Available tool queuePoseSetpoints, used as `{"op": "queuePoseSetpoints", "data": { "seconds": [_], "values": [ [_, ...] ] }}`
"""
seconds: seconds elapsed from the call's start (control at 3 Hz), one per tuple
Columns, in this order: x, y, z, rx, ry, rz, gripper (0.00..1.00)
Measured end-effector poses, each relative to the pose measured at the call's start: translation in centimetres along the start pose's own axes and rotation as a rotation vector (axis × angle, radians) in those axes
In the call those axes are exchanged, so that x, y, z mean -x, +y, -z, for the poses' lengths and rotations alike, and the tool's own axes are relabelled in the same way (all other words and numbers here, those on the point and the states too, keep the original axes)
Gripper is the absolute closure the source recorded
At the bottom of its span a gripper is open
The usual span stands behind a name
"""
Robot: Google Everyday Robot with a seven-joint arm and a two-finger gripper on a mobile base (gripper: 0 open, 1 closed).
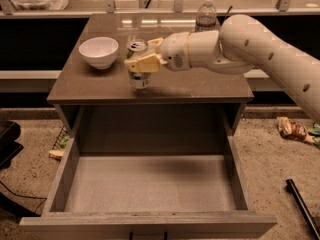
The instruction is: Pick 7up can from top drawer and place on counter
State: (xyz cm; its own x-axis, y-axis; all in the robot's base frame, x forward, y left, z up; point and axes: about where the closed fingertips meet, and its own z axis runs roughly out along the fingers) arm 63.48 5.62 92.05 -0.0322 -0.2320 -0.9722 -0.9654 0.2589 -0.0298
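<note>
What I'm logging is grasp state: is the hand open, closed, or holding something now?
Hand: closed on the 7up can, over the counter.

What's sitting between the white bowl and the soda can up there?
Nothing: the camera view shows bare counter between the bowl and the 7up can. The gripper is at the can, fingers closed around it.
</note>
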Motion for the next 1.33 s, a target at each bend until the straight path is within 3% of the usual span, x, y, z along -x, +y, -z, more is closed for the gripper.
{"op": "queuePoseSetpoints", "data": {
  "seconds": [0.33,1.0,1.33],
  "values": [
    [-0.6,-1.4,-2.0,-0.020,0.036,-0.001,1.00],
    [-2.6,-5.2,0.7,-0.159,0.090,-0.038,1.00],
    [-2.6,-5.1,0.5,-0.155,0.089,-0.038,0.83]
  ]
}}
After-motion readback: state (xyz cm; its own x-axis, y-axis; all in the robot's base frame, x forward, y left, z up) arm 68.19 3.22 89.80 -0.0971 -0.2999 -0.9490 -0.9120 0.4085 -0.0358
